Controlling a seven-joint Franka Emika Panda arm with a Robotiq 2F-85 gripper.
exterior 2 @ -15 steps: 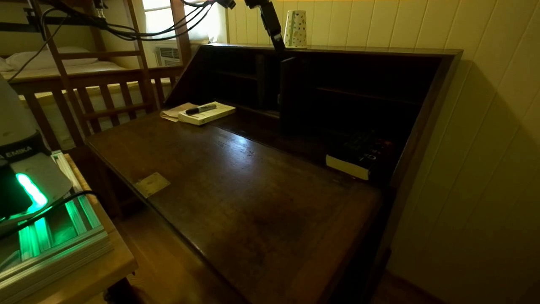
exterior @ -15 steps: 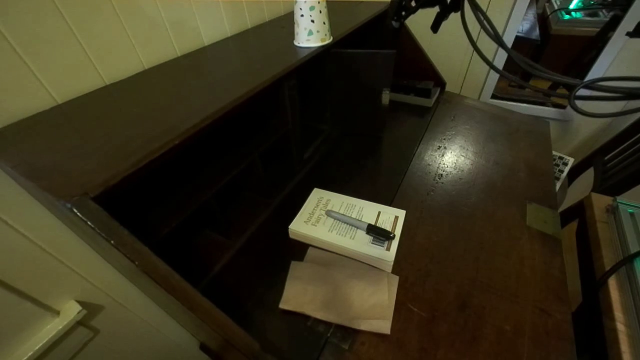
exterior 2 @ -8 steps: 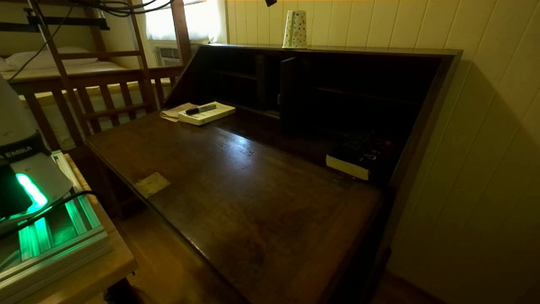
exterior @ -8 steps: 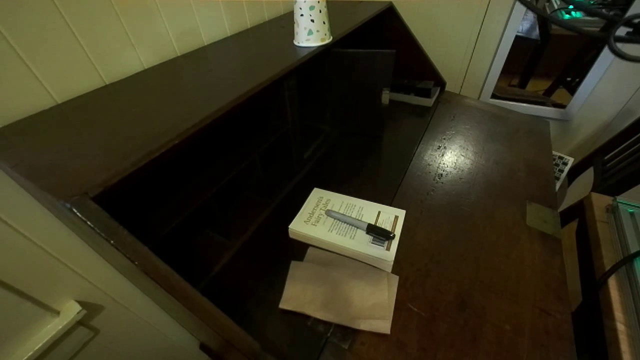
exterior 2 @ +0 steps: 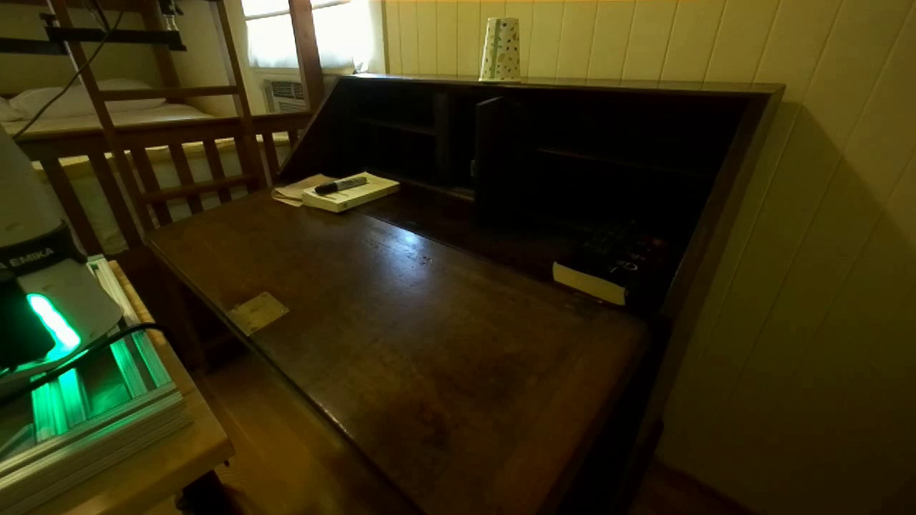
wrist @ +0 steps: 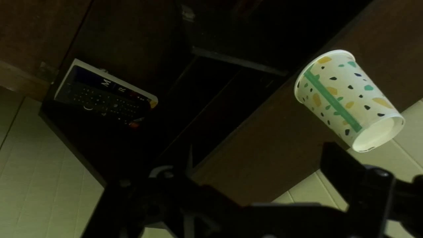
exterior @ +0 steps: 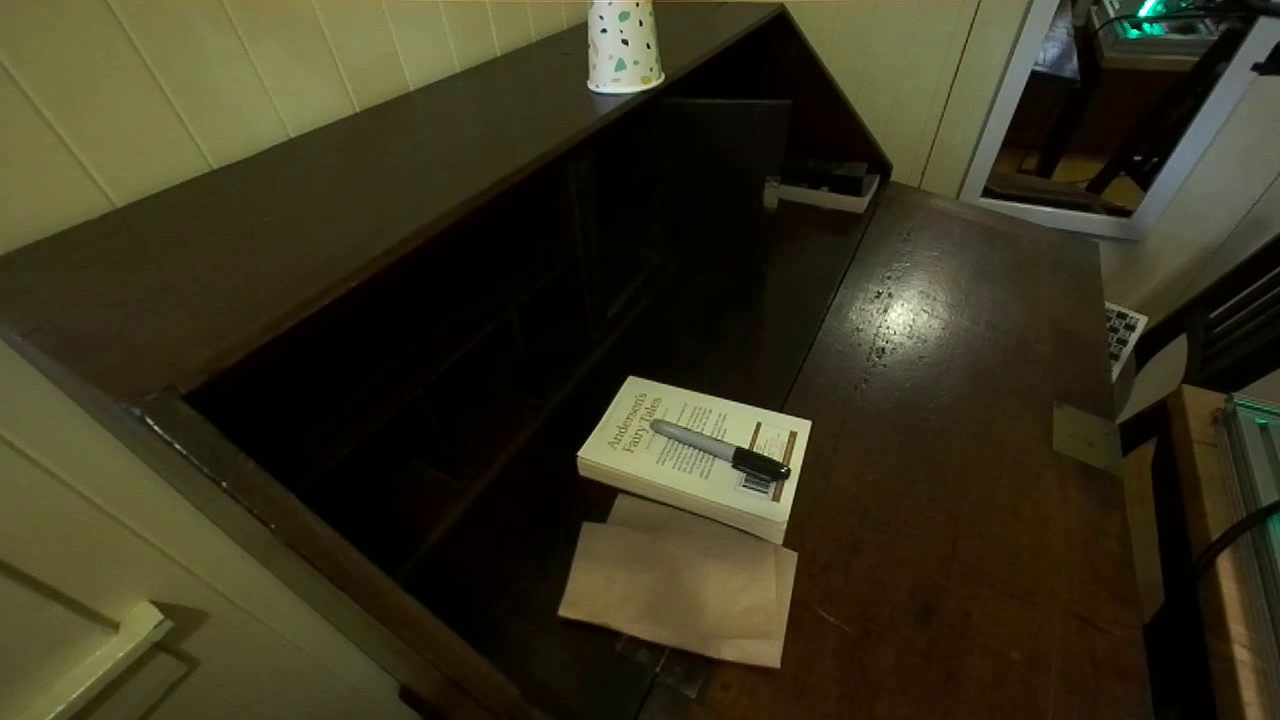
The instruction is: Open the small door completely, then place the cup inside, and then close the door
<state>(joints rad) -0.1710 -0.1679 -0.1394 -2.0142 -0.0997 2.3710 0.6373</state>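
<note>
The small door [exterior: 725, 180] is a dark-brown panel that stands swung out from the cubbyholes. It also shows in an exterior view [exterior 2: 491, 157] and, by its top edge, in the wrist view [wrist: 238, 61]. The speckled white cup [exterior: 625, 45] stands upside down on the desk's top ledge [exterior: 330, 190]. It also shows in an exterior view [exterior 2: 501, 50] and in the wrist view [wrist: 350, 99]. My gripper [wrist: 259, 155] is open and empty above the ledge, apart from the cup, which lies beyond the right finger [wrist: 343, 172]. Both exterior views leave the gripper out.
A white book [exterior: 700, 450] with a marker [exterior: 715, 448] on it and brown paper [exterior: 680, 590] lie on the desk. A dark book [exterior 2: 594, 275] lies inside the far end; a remote [wrist: 96, 99] rests on it. Dark cubbyholes [exterior 2: 401, 129] line the back.
The arm, its cables and the gripper have moved up out of both exterior views; a second ago the gripper was near the cup and above the door. The door and cup have not moved.
</note>
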